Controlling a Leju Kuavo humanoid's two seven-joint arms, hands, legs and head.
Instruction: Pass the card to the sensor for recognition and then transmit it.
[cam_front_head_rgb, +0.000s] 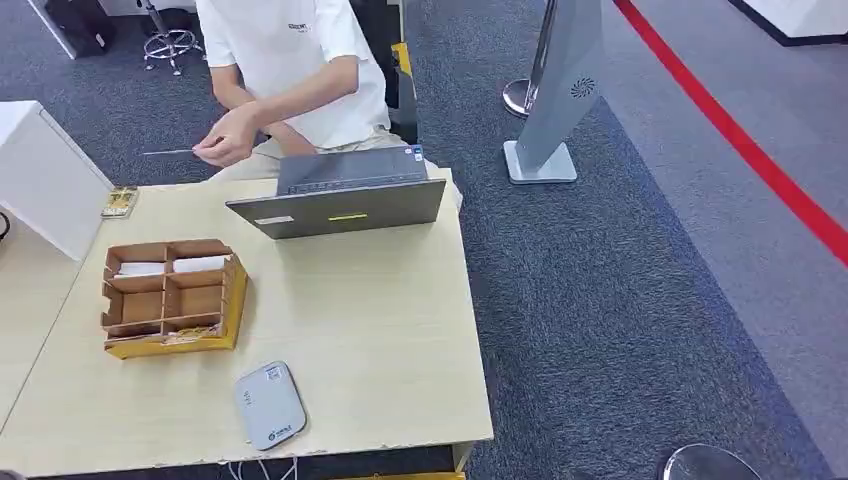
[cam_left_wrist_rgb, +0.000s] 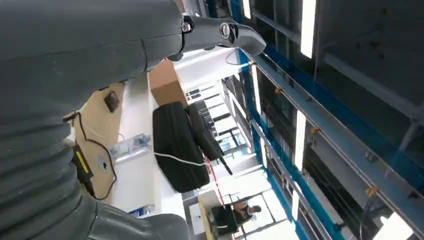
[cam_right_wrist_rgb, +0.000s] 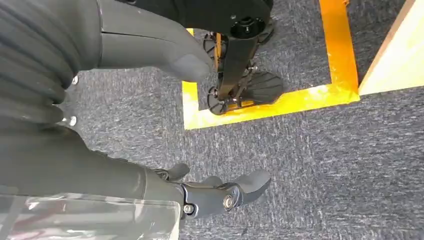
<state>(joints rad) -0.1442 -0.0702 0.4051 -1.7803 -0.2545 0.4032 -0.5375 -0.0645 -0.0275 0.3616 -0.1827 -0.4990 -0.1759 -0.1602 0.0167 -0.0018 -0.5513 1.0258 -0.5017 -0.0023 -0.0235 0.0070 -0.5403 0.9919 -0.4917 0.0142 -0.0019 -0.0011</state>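
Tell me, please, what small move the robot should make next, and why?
Probably raise the left hand toward the card that the person's hand holds out beyond the table's far edge: both robot hands look empty, the right hand hanging over carpet.

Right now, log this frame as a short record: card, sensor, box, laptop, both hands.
card: held by the person's hand, beyond the table's far edge
sensor: flat on the table, near edge
box: cardboard, divided; white cards in far compartments
laptop: open, far edge
left hand: raised, holds nothing
right hand: hanging over carpet, fingers apart, holds nothing

Thin card edge-on beyond table; grey sensor flat near-edge
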